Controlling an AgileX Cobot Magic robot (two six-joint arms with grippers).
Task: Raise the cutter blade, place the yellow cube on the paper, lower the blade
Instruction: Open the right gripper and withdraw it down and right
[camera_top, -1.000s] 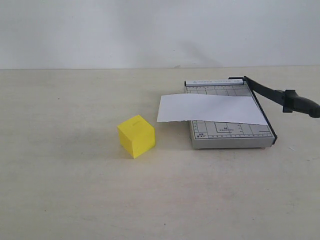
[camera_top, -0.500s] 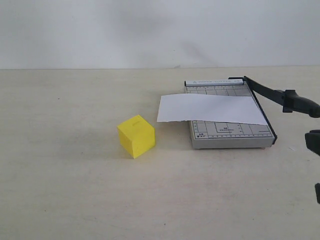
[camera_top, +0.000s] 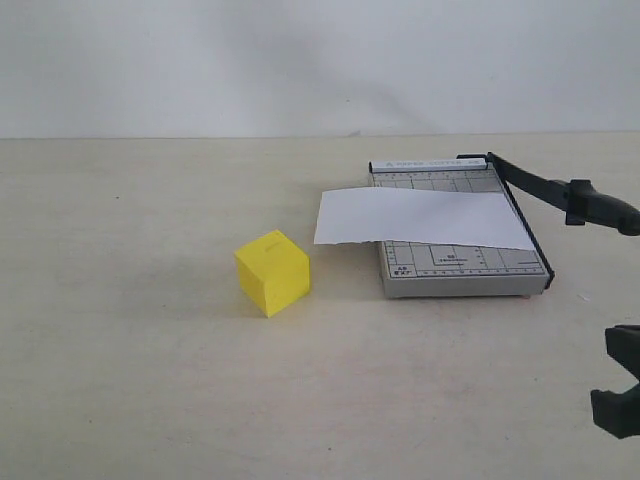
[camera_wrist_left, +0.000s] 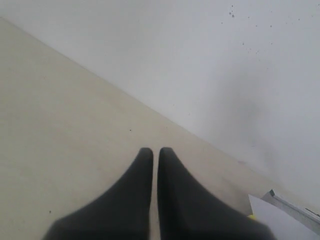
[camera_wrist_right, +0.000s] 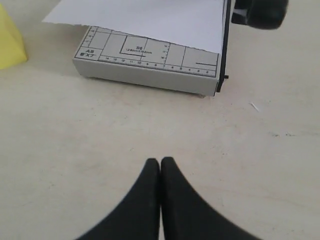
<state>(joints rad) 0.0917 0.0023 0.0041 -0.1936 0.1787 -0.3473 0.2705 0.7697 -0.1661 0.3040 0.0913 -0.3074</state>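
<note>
Right gripper (camera_top: 618, 398) entered ext. view at right edge, absent 1 s ago; since 0.5 s ago moved lower in view.

I think I am working in a robot test room, a kind of lab. My right black claw (camera_wrist_right: 160, 161) hangs over a wide, plain, cream-coloured table top (camera_wrist_right: 75, 150). Just ahead of it sits a small grey cutting board with printed grid lines (camera_wrist_right: 150, 60), with a flat white sheet of paper (camera_wrist_right: 145, 17) on top. A bright yellow block (camera_top: 272, 272) stands off to the claw's left. Beyond my left black claw (camera_wrist_left: 155, 149) the table meets a smooth white wall (camera_wrist_left: 200, 60) with a few tiny dark specks.
</note>
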